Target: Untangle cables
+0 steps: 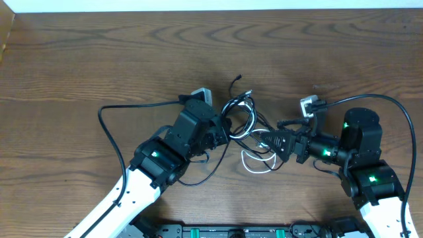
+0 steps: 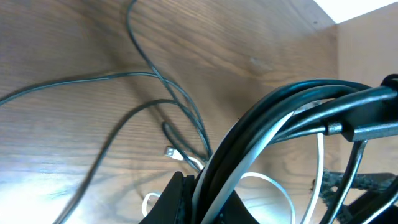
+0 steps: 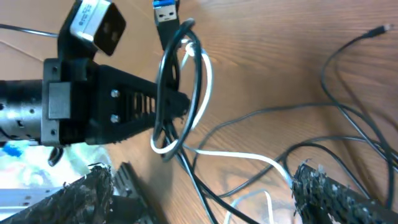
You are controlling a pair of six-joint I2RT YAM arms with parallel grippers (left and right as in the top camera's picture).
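Observation:
The thin black cable (image 1: pixel 246 114) and the white cable (image 1: pixel 256 165) lie tangled at the table's middle, between my two grippers. My left gripper (image 1: pixel 225 134) is shut on a coiled bundle of black and white strands (image 2: pixel 267 130). In the right wrist view this coil (image 3: pixel 163 87) hangs from the left gripper's fingers (image 3: pixel 177 104), with a blue USB plug (image 3: pixel 165 12) above it. My right gripper (image 3: pixel 211 199) is open, with black and white strands (image 3: pixel 249 158) running on the table between its fingers. It points left (image 1: pixel 269 142) at the tangle. A small plug (image 2: pixel 171 151) lies on the wood.
A loose black plug end (image 1: pixel 238 79) points toward the far edge. The grey camera boxes (image 1: pixel 201 94) (image 1: pixel 309 104) sit on the wrists. The left arm's thick black cable (image 1: pixel 106 125) loops out leftward, and the right arm's (image 1: pixel 404 119) arcs over at the right.

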